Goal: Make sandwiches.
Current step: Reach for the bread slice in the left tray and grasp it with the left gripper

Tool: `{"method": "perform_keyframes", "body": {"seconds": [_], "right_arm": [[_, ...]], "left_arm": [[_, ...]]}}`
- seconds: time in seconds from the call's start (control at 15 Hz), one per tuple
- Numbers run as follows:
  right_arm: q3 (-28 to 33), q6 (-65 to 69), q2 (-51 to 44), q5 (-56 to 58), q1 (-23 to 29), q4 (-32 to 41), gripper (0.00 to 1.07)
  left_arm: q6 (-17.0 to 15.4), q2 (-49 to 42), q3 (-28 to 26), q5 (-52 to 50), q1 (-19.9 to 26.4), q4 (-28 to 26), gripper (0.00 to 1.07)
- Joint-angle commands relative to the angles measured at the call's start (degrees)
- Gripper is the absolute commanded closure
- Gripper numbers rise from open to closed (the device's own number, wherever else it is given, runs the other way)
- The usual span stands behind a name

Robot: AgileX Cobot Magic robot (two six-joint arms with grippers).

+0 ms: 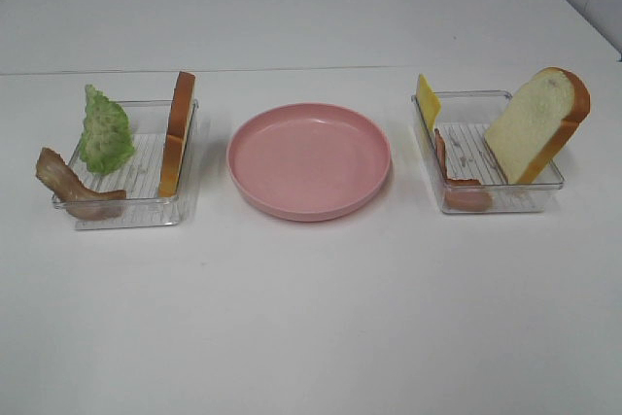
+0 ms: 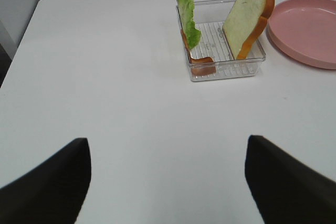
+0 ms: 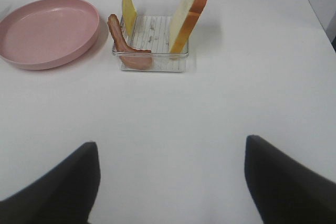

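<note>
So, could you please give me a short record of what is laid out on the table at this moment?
left tray: lettuce, bacon strip, bread slice standing on edge
middle: pink plate, nothing on it
right tray: cheese square, second bacon strip, second bread slice leaning
stacking: not yet begun
left claw: open, holding nothing
right claw: open, holding nothing

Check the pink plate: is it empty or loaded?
Empty. The plate shows only bare pink surface in the high view; nothing lies on it.
</note>
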Motion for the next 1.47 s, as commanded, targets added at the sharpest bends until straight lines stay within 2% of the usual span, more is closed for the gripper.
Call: {"method": "perform_keyframes", "body": {"seconds": [0.07, 0.4, 0.53, 0.67, 0.87, 1.07, 1.27, 1.33, 1.4, 1.47], "right_arm": [[0.11, -0.11, -0.74, -0.29, -0.29, 0.11, 0.35], [0.11, -0.11, -0.74, -0.29, -0.29, 0.11, 0.35], [0.11, -0.11, -0.74, -0.29, -0.29, 0.11, 0.35], [0.11, -0.11, -0.74, -0.29, -0.29, 0.11, 0.35], [0.11, -0.11, -0.74, -0.29, -0.29, 0.11, 0.35], [0.11, -0.11, -0.74, -0.29, -0.29, 0.11, 0.35], [0.11, -0.11, -0.74, -0.29, -0.29, 0.11, 0.35], [0.11, -0.11, -0.74, -0.29, -0.29, 0.11, 0.35], [0.11, -0.11, -0.74, -0.29, -0.29, 0.11, 0.35], [0.11, -0.11, -0.74, -0.29, -0.29, 0.11, 0.35]], "left_arm": [[0.06, -1.15, 0.17, -0.63, 0.17, -0.40, 0.30], [0.06, -1.15, 0.17, -0.69, 0.17, -0.40, 0.30], [-3.95, 0.11, -0.74, -2.18, 0.17, -0.57, 0.30], [-4.64, 3.90, -1.60, -5.33, 0.17, -0.74, 0.30], [-4.64, 13.24, -3.55, -8.02, 0.17, -5.16, 0.30], [-4.18, 31.68, -9.51, -9.17, 0.17, -9.57, 0.30], [1.09, 45.38, -16.44, -8.59, 0.17, -13.58, 0.30], [3.55, 51.34, -19.94, -8.42, 0.17, -15.70, 0.30], [4.53, 61.82, -27.44, -6.19, 0.06, -18.16, 0.30], [4.53, 64.69, -29.68, -4.81, 0.06, -18.33, 0.30]]}}
